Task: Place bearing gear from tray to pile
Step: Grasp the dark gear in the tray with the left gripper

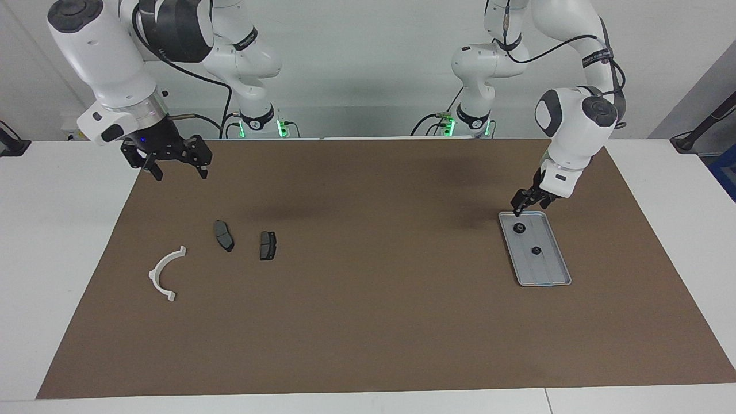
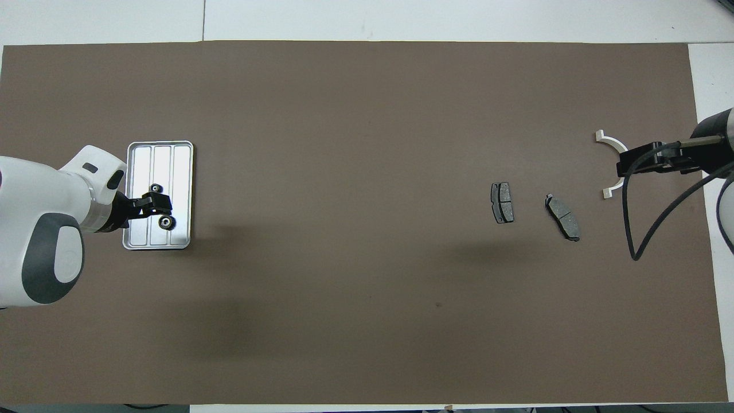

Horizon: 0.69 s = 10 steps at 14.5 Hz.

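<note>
the tray [image 1: 549,278] sits toward the left arm's end of the mat [image 1: 368,322], two gears in it — one [image 1: 518,228] at 12 o'clock of the other [image 1: 536,250]. the pile lies toward the right arm's end: two pads [image 1: 223,235] [image 1: 267,245] side by side, the bracket [image 1: 164,273] farther from the robots.

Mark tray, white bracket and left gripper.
tray [image 1: 551,275]: facing view, bare ridged floor.
white bracket [image 1: 159,268]: facing view, middle of the arc.
left gripper [image 1: 518,211]: facing view, between its fingertips, over the tray.

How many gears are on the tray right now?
2, both on the tray: one gear at the end nearer the robots, under the left gripper; the other gear near the middle.
</note>
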Available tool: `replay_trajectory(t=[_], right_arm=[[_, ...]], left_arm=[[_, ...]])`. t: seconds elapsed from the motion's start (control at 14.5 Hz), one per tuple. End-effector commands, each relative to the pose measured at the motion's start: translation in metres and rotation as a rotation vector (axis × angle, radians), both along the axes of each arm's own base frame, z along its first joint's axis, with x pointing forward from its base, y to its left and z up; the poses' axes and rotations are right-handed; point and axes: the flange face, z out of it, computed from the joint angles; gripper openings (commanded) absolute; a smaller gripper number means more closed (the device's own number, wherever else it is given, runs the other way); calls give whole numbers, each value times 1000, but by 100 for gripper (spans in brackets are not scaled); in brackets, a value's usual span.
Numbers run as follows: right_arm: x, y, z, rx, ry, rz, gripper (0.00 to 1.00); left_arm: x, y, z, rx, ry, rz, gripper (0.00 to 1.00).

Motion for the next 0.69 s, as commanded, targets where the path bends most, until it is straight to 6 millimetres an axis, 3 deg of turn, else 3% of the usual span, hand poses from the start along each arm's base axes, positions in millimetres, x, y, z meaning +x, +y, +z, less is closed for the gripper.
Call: replay_trajectory(t=[0.0,0.07,0.21,0.34,0.62], right_arm=[[-6,-2,1,2,-38,46,100],[-6,-2,1,0,-38,57,100],[-6,-3,0,0,-36,57,100],[-6,-3,0,0,-36,57,100],[-6,-2,0,0,-35,62,100]], left_arm=[[-4,15,-24,11,-3,26,81],[-4,16,-28,11,-6,29,71],[-2,17,-33,10,-12,32,61],[3,17,-51,9,-16,43,61],[7,15,-66,8,-15,32,63]])
